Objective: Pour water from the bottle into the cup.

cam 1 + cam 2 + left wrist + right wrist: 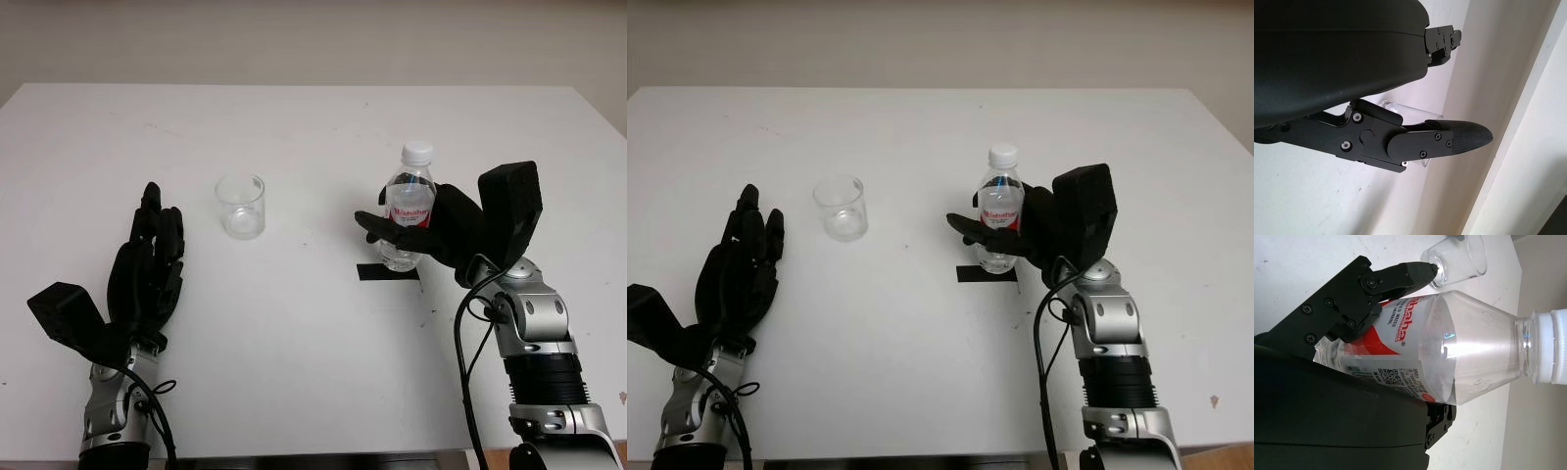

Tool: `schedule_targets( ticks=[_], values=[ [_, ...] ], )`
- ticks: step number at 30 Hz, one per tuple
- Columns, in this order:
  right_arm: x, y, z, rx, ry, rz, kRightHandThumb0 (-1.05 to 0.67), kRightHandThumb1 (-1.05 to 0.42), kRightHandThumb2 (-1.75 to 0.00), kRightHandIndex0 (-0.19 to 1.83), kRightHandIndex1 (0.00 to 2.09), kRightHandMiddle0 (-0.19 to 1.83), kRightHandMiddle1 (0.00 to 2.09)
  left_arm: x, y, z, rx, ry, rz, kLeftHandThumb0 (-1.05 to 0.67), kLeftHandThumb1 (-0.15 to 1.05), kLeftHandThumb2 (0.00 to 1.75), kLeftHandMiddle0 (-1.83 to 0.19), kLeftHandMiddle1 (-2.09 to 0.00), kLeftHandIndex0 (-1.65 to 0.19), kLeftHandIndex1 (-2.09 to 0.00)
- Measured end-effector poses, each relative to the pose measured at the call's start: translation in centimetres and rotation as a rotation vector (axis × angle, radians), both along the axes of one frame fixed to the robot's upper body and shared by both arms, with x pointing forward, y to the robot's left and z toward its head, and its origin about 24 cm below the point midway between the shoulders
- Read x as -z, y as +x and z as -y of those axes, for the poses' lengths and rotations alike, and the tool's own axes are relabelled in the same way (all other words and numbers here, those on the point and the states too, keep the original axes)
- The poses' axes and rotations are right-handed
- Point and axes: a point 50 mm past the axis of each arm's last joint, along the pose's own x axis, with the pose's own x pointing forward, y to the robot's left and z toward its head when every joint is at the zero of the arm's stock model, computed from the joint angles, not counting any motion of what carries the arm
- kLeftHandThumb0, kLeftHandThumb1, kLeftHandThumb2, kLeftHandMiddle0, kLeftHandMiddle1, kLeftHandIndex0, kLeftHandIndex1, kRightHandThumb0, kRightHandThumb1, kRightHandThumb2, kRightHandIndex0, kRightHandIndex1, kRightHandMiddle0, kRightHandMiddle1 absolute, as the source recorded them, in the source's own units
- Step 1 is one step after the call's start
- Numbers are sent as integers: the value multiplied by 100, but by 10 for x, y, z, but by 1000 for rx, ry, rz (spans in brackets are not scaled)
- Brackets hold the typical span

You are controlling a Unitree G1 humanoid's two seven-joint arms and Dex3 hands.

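red-labelled bottle in right hand

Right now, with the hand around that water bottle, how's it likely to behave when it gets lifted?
The bottle looks like thin clear plastic, so it may flex under the right hand. It appears mostly full, so it probably has some weight. Being tall and narrow, it could tip easily if let go carelessly. Its white cap is on.

Right hand wrapped around bottle at its red-and-white label, white cap still on. Clear cup stands on the white worktop beyond the fingers.
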Motion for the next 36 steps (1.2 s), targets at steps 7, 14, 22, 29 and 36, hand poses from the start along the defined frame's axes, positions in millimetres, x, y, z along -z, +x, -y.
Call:
schedule_targets(
  ticks=[7,14,22,29,36],
  values=[
    [4,0,-1,23,12,-14,-19,-91,-56,183,209,163,209,0,0,-1,-1,2,0,-72,105,44,15,-6,14,-5],
    [12,0,-2,40,11,-30,-19,-90,-56,183,209,166,209,0,0,-2,-4,6,-1,-73,105,44,15,-5,14,-5],
    [14,0,-6,-44,-8,14,-39,-99,-7,62,209,41,209,-1,-1,-5,-5,18,-3,-73,105,44,15,-6,14,-6],
    [16,-5,1,-127,-92,25,-58,-91,-5,-18,99,-17,116,0,-2,-7,-9,23,-7,-73,105,44,15,-5,14,-5],
    [15,-11,4,-166,-150,45,-59,-92,-5,-4,43,-1,43,1,-3,-9,-11,23,-16,-73,105,45,15,-5,15,-5]
  ],
)
